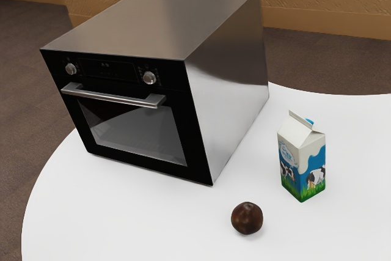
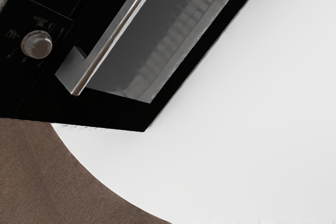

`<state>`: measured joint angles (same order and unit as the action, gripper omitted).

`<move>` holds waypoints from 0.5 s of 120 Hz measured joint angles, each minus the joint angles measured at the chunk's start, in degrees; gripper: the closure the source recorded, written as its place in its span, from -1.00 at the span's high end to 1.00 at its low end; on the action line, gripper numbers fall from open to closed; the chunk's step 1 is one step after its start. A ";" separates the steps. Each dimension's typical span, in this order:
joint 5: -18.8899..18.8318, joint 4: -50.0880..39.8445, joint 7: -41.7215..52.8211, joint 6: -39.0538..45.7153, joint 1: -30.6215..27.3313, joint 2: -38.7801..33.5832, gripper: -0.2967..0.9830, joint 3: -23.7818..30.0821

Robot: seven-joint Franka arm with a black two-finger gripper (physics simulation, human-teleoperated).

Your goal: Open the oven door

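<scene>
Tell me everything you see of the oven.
The oven is a boxy, metal-looking appliance with a black front. Two round silvery knobs flank a dark display; below, a silvery bar handle crosses the door, above its glassy window. The door is shut. The oven stands upright on the white table; nothing else is seen touching it.

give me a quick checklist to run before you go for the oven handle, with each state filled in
1. Oven door shut, so there is a pull to make: ok
2. Handle free of anything hanging on or leaning against it: ok
3. Milk carton out of the door's likely downward swing: ok, it stands off beside the oven
4. Brown ball-like item out of that swing: looks ok, just outside the front corner, though it could roll
5. Handle centered under my wrist camera: not ok, it lies off to one side
6. Door unlatched and free to move: cannot tell
</scene>
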<state>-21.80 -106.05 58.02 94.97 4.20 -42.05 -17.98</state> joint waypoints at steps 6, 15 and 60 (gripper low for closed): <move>0.16 0.23 2.55 -0.99 0.02 -0.54 0.50 -1.13; 0.33 1.12 5.97 -1.98 2.15 -0.55 0.50 0.21; 2.14 1.18 17.66 2.31 6.74 7.74 0.50 -0.27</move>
<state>-19.66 -104.87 75.67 97.29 10.95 -34.31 -18.26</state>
